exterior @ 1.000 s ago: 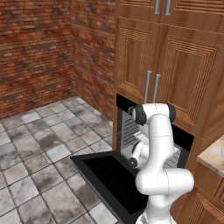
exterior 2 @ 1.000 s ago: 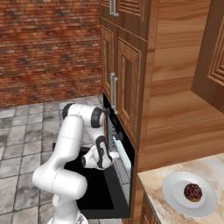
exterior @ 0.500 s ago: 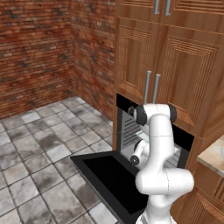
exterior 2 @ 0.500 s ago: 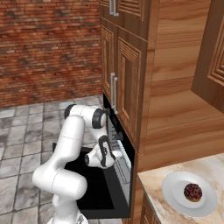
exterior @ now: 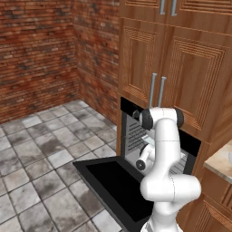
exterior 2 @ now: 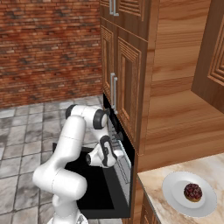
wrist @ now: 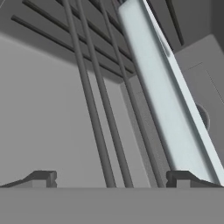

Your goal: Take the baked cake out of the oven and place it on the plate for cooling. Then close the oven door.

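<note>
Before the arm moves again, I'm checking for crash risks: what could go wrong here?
1. The open gripper sits inside the oven close to the wire racks and pale tray; a careless pull-back could snag them.
2. The oven door hangs fully open under the arm; the elbow could hit it in swinging out.
3. The cake already lies on the plate, which sits near the counter edge; a wide swing could knock it.
</note>
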### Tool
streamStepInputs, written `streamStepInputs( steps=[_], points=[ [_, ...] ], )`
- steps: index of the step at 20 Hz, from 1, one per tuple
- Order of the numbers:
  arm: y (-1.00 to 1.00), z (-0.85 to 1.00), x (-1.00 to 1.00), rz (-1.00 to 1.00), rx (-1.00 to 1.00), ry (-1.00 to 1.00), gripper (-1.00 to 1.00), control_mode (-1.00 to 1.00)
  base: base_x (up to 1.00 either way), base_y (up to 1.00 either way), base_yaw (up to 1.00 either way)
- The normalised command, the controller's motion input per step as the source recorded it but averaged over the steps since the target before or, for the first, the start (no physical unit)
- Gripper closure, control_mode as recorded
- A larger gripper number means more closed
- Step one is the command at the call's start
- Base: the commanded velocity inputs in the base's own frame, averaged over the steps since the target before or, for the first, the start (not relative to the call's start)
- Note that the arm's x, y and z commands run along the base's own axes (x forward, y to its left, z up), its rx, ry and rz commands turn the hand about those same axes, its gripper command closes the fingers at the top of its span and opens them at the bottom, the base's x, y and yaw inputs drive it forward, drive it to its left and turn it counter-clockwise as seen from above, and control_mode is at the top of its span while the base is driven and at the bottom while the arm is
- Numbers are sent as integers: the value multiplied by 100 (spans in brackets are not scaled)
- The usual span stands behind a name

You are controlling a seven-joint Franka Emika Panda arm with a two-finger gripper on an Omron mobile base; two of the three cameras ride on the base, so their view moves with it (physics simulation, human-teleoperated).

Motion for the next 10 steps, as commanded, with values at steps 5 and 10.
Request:
streamStepInputs(
  steps=[5, 10],
  points=[
    [-2, 0, 15, 0, 0, 0, -100, -100, 0, 0, 0],
    [-1, -2, 17, 0, -1, 0, -100, -100, 0, 0, 0]
  ],
)
